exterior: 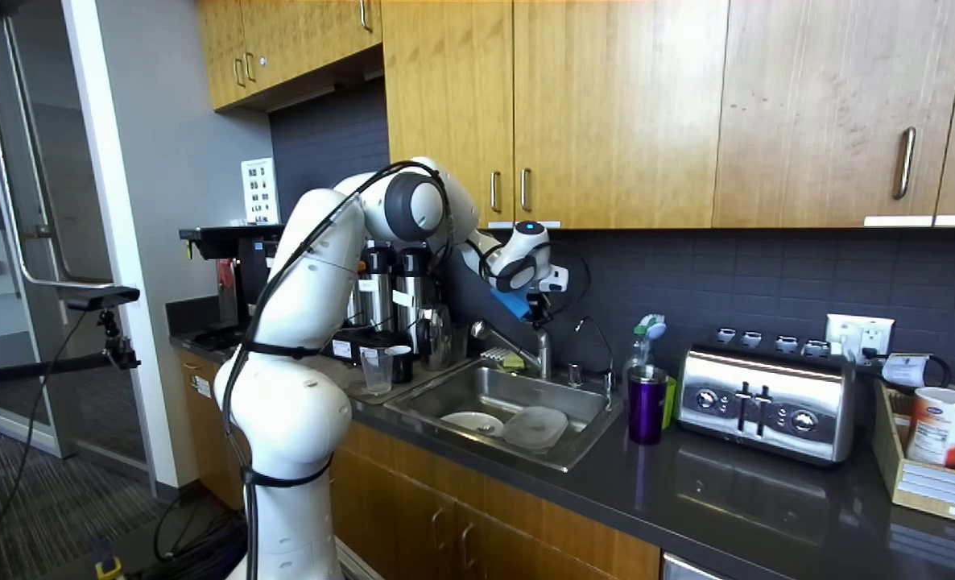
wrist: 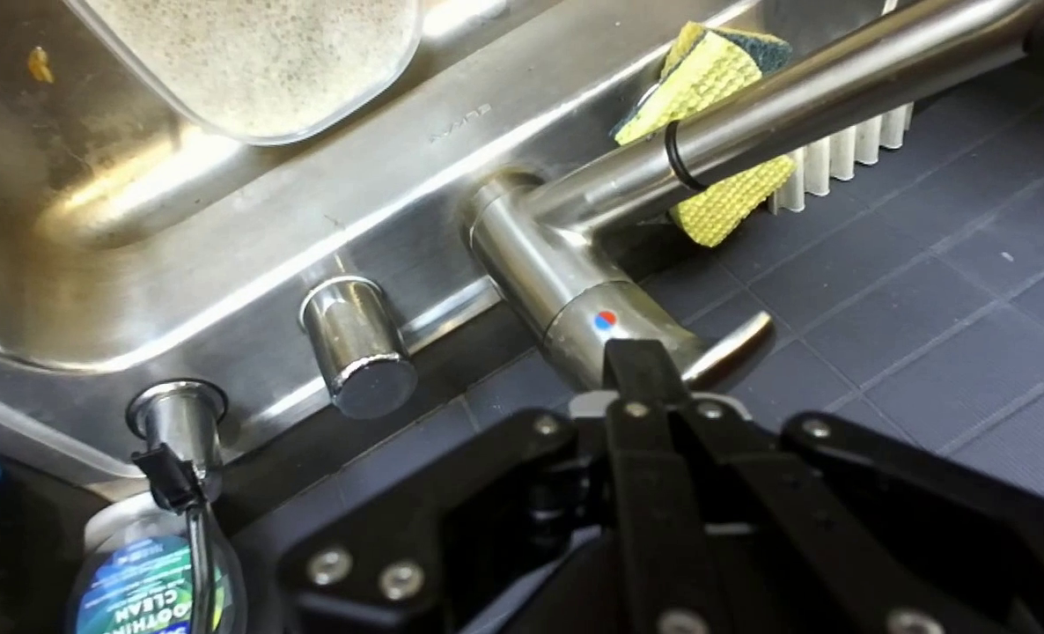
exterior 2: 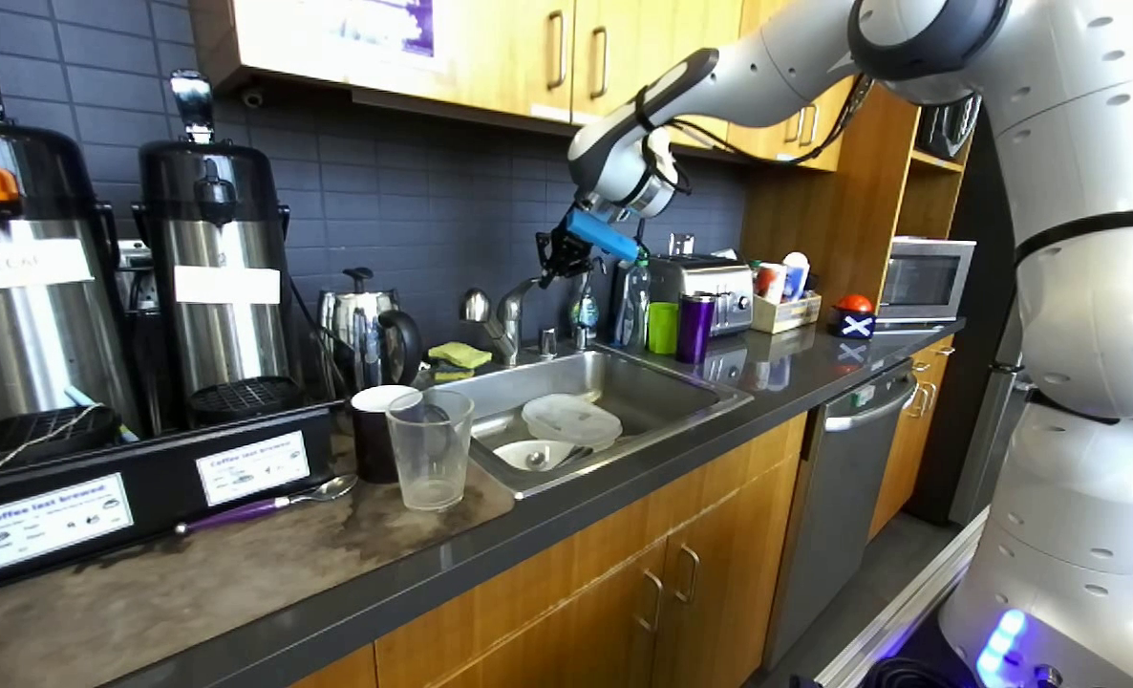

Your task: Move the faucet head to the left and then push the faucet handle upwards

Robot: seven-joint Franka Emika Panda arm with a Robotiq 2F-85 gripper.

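The silvery faucet head (exterior: 478,329) ends a thin spout that points toward the coffee pots in both exterior views (exterior 2: 476,306). In the wrist view the spout (wrist: 804,97) runs to the upper right corner. The faucet handle (wrist: 738,348) is a short metal lever on top of the faucet body, and it also shows in an exterior view (exterior 2: 521,290). My gripper (wrist: 636,365) is shut with nothing seen between its fingers. Its tips are at the top of the faucet body, beside the handle, also in both exterior views (exterior: 539,320) (exterior 2: 545,275). Whether they touch it is unclear.
The steel sink (exterior: 582,455) holds a bowl and a plastic lid. A yellow sponge (wrist: 707,79) lies under the spout. A soap bottle (wrist: 148,586), a purple cup (exterior: 647,407) and a toaster (exterior: 767,403) stand to one side. Coffee pots (exterior 2: 213,268) stand on the other.
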